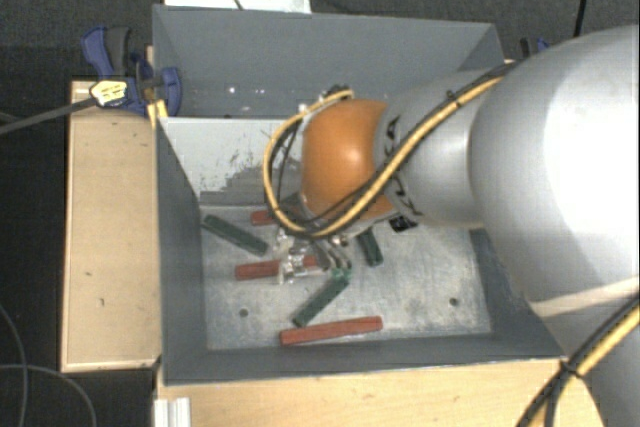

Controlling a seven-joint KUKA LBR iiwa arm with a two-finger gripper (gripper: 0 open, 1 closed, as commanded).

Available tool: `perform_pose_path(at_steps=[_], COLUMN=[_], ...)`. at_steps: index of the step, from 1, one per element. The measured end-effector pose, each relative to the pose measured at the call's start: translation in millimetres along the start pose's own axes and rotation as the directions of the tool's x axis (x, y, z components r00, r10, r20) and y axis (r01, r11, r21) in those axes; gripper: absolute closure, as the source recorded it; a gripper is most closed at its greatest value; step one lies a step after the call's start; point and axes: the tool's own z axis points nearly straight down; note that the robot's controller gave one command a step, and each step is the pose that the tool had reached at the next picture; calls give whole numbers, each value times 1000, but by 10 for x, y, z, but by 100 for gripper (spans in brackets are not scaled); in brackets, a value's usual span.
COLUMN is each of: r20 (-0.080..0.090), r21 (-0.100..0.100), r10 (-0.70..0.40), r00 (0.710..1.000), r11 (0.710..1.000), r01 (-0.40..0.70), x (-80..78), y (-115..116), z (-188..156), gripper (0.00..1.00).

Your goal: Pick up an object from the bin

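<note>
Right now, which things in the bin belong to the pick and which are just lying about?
Job: claw; flat red stick under it, mid-bin.
Lying about: long red stick at front; slanted dark green stick; left-hand dark green stick.

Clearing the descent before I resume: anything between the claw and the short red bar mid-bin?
Nothing visible. The claw hangs right over the right end of the short red bar, and no other piece lies on top of it. The closest neighbour is an angled dark green bar just in front; I cannot tell whether they touch.
</note>
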Motion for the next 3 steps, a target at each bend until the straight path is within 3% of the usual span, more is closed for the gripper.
perform_pose_path(at_steps=[2,3], r20=[-6,-17], r21=[0,1], r10=[1,1], r00=[1000,1000], r11=[1000,1000], r01=[-1,-1], x=[16,44], y=[-1,-2], z=[-34,-221], gripper=[100,100])
